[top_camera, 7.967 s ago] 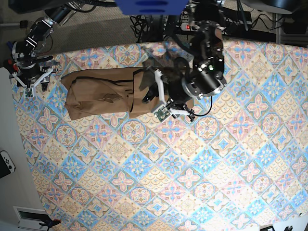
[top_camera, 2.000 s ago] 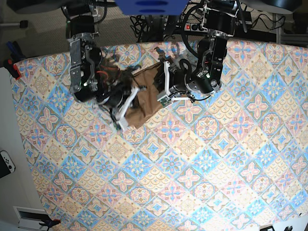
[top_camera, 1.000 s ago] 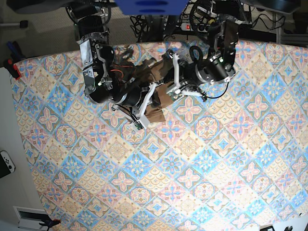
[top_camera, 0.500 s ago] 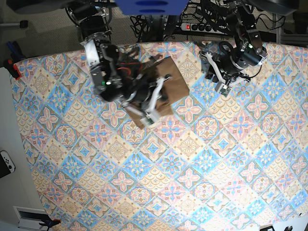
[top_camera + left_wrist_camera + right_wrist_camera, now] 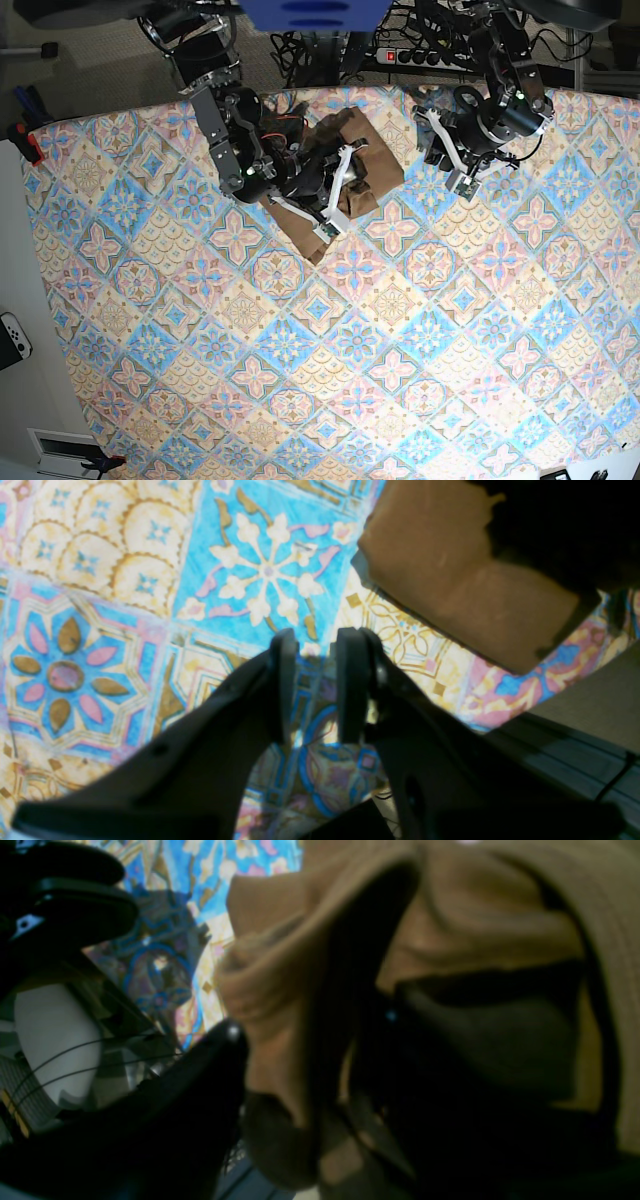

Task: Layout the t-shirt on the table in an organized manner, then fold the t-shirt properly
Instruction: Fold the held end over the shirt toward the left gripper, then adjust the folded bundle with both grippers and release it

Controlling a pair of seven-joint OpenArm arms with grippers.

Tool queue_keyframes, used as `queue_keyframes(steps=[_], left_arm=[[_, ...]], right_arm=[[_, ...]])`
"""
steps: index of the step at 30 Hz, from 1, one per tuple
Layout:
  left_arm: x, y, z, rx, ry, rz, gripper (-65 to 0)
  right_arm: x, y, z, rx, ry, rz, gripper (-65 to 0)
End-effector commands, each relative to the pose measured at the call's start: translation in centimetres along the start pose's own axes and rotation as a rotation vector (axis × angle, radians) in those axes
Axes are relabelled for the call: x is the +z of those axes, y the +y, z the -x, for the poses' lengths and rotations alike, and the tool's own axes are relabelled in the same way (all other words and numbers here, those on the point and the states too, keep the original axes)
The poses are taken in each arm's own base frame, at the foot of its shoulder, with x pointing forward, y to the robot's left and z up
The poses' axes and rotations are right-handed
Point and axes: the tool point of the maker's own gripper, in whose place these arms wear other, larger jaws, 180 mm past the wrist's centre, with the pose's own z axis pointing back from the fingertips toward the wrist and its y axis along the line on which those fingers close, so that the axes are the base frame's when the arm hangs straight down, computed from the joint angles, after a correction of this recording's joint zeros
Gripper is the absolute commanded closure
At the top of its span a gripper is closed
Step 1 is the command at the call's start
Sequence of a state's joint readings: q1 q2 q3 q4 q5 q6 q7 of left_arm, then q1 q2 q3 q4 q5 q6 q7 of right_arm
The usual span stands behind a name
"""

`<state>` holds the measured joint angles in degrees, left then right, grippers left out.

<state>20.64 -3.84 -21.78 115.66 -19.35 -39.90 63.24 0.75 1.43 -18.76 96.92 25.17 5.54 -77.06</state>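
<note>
the t-shirt lies near the far edge of the table as a bunched, uneven brown shape, so the folding does not look done yet; the step in hand seems to be still working the cloth with the right gripper. the right gripper sits right on the bunched shirt, its white-tipped fingers over the near edge of the cloth. in the right wrist view a thick roll of shirt fills the space between the two dark fingers, with folds bulging above them, but i cannot tell whether they are pinching it or have just loosened. the left gripper hangs over bare table beside the shirt, apart from it, with only a thin gap between its fingers and nothing held in them; the corner of the shirt shows up and to its right in that view. judging from this, the next move calls for the right gripper to come clear of the cloth without dragging the top layer along, since a soft fold like this could spring open or slide. the shirt still needs to be straightened and folded neatly.
</note>
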Motion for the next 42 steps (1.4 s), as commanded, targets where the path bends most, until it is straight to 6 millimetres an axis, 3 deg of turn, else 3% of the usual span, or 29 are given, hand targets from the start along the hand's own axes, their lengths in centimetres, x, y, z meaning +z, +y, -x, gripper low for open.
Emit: queue_keyframes(steps=[1,7,20,27,30,40,42], left_arm=[[0.4,0.0,-1.0,-0.012,-0.039,-0.001,-14.5],[1.0,1.6,-0.7,0.012,-0.04,-0.045,-14.5],[1.7,3.6,-1.0,0.048,-0.061,-0.103,-14.5],[1.7,3.6,-0.9,0.051,-0.06,-0.103,-14.5],[1.7,3.6,-0.8,0.051,-0.058,-0.102,-14.5],[1.6,3.4,-0.9,0.047,-0.059,-0.096,-14.5],[1.4,3.0,-1.3,0.037,-0.064,-0.084,-14.5]], right_arm=[[0.5,0.3,-1.2,0.016,-0.038,-0.006,-25.5],[0.7,0.4,-1.2,0.022,-0.036,-0.007,-25.3],[4.3,2.9,-5.0,0.112,-0.198,-0.017,-25.0],[3.8,7.0,-4.8,0.22,-0.191,-0.091,-25.0],[4.0,8.9,-6.0,0.236,-0.243,-0.13,-24.9],[5.5,9.5,-9.5,0.218,-0.464,-0.153,-24.9],[6.2,8.2,-10.4,0.191,-0.509,-0.124,-24.9]])
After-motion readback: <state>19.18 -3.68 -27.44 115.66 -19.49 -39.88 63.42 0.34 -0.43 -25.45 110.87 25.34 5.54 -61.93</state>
